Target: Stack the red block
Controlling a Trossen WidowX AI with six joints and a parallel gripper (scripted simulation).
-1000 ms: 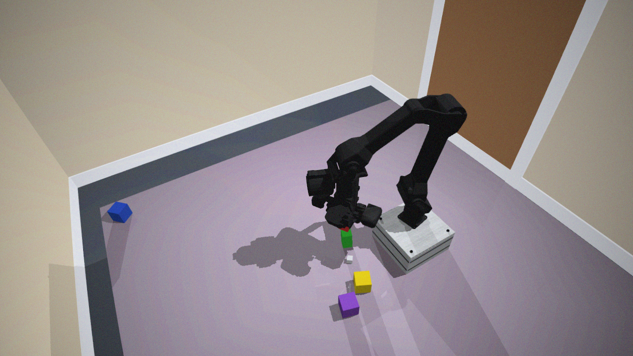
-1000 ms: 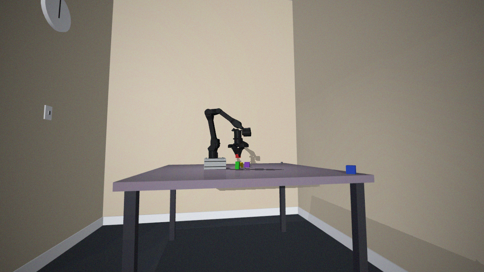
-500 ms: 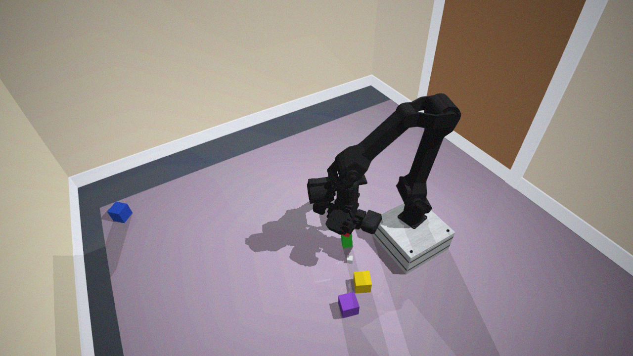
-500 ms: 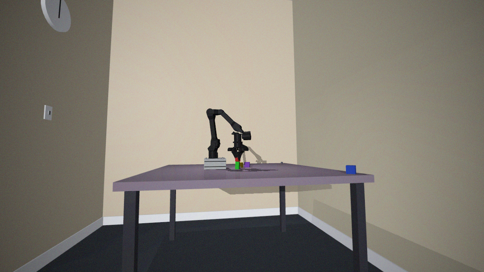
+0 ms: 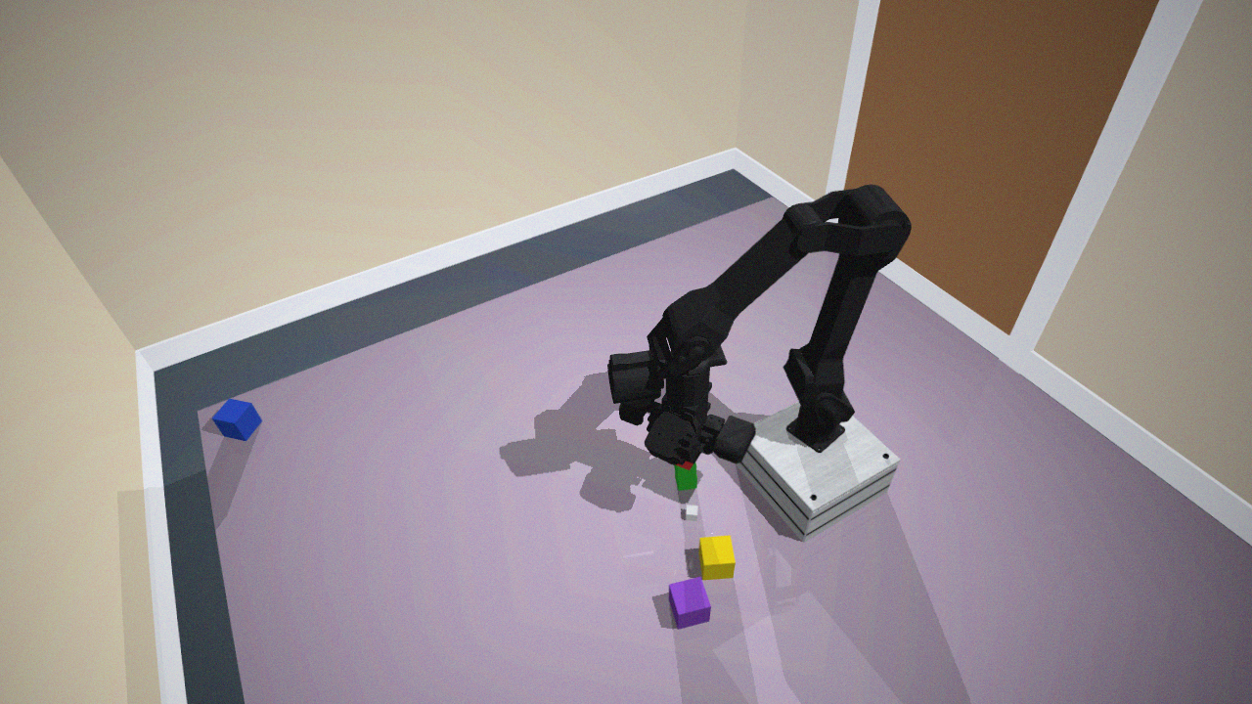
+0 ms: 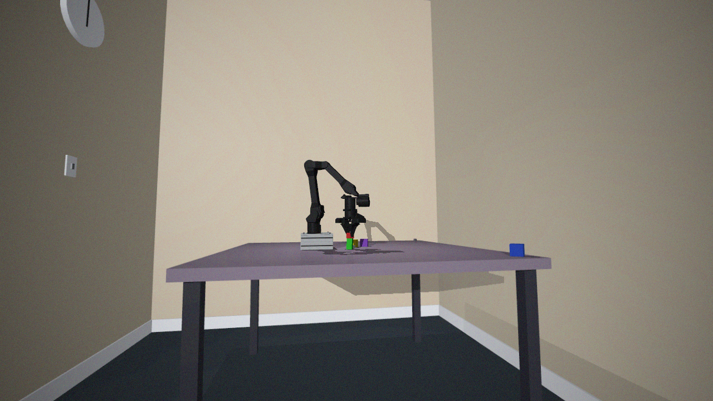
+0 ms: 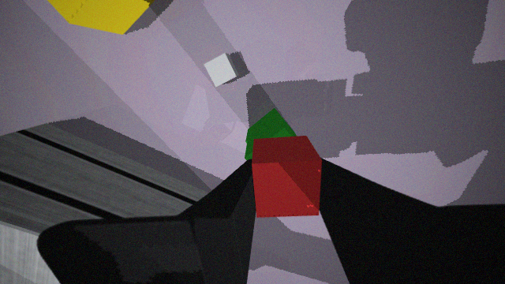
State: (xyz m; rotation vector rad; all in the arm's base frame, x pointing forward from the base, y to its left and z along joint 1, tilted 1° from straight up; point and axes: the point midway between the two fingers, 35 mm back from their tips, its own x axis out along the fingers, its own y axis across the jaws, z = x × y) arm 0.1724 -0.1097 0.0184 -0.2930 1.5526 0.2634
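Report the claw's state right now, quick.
Claw: closed on the red block, held just above the green tower.

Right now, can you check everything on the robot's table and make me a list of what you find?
Surface: smooth purple table top, marked with shadows.
Job's things: small red cube held just above the upright green block tower; whether they touch cannot be told.
Clutter: yellow cube, purple cube and tiny white cube near the tower; blue cube at a far corner.
End effector: black parallel-jaw end effector shut on the red cube.
Cables: nothing seen.
Surroundings: grey metal base plate, beige walls, brown door panel, round wall clock, wall switch.
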